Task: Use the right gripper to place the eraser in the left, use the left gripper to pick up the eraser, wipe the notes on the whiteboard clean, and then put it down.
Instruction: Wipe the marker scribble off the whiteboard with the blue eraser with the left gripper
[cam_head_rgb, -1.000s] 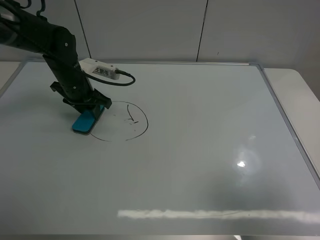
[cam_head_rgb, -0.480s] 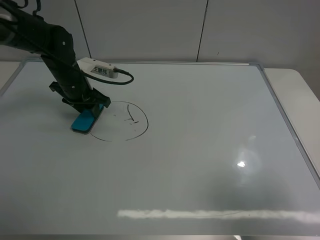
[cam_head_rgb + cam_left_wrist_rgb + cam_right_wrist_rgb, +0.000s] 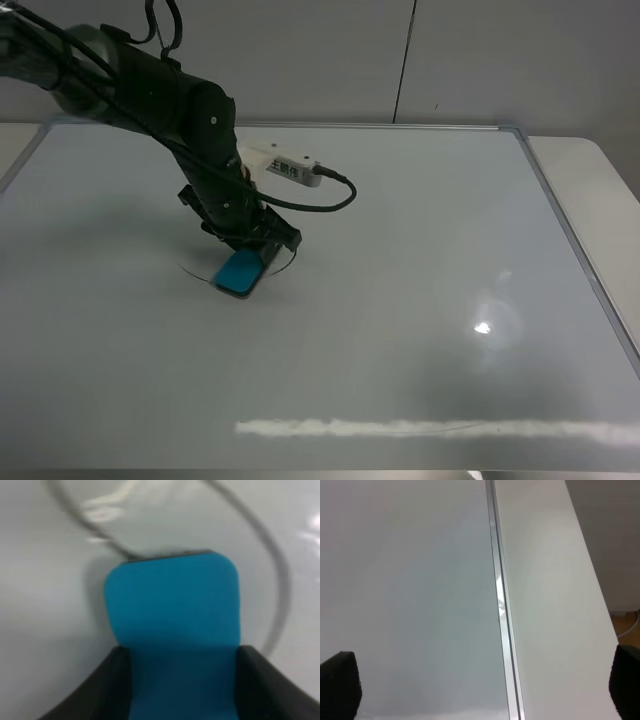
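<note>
The teal eraser [image 3: 238, 274] lies flat on the whiteboard [image 3: 430, 300], held at its far end by my left gripper [image 3: 252, 248], which is shut on it. In the left wrist view the eraser [image 3: 172, 610] fills the middle between the two black fingers [image 3: 102, 690]. Of the notes, only short arcs of the drawn circle [image 3: 192, 273] show on either side of the eraser; the scribble is not visible. A blurred circle line [image 3: 280, 585] curves past the eraser. My right gripper [image 3: 482, 685] is open over the board's right edge and is out of the exterior view.
The board's silver frame [image 3: 499, 605] runs beside the white table surface [image 3: 550, 605]. The left arm's white labelled block [image 3: 285, 168] and its cable hang over the board behind the eraser. A bright light reflection [image 3: 483, 327] lies at the right.
My left gripper has slid the eraser to the right across the circle. The scribble and most of the circle line no longer show.
</note>
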Tool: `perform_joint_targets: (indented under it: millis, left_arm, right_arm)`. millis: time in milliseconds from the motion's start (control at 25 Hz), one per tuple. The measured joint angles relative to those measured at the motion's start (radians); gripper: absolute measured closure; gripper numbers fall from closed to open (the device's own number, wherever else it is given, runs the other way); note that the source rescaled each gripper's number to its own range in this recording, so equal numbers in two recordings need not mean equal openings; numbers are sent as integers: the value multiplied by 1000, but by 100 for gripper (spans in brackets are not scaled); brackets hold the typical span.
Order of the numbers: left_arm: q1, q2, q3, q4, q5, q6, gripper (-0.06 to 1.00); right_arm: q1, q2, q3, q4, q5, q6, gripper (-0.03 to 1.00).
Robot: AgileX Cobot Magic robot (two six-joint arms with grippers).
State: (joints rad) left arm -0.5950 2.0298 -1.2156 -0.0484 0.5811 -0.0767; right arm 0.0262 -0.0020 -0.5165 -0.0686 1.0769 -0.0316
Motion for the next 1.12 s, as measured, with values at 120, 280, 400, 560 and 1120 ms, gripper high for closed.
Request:
perform_joint_targets:
  millis: [120, 280, 400, 560, 1120]
  left_arm:
    - [-35, -12, 47, 11, -59, -18, 94]
    - [-30, -46, 142, 17, -181, -25, 94]
    - [7, -72, 187, 16, -206, -27, 94]
    - [120, -115, 229, 31, -153, -25, 94]
    - [326, -160, 253, 36, -91, 77, 94]
  right_arm:
    - [0, 0, 0, 0, 0, 0, -3]
    - [0, 0, 0, 0, 0, 0, -3]
    - [0, 0, 0, 0, 0, 0, -3]
    - [0, 0, 0, 0, 0, 0, -3]
    - [0, 0, 0, 0, 0, 0, -3]
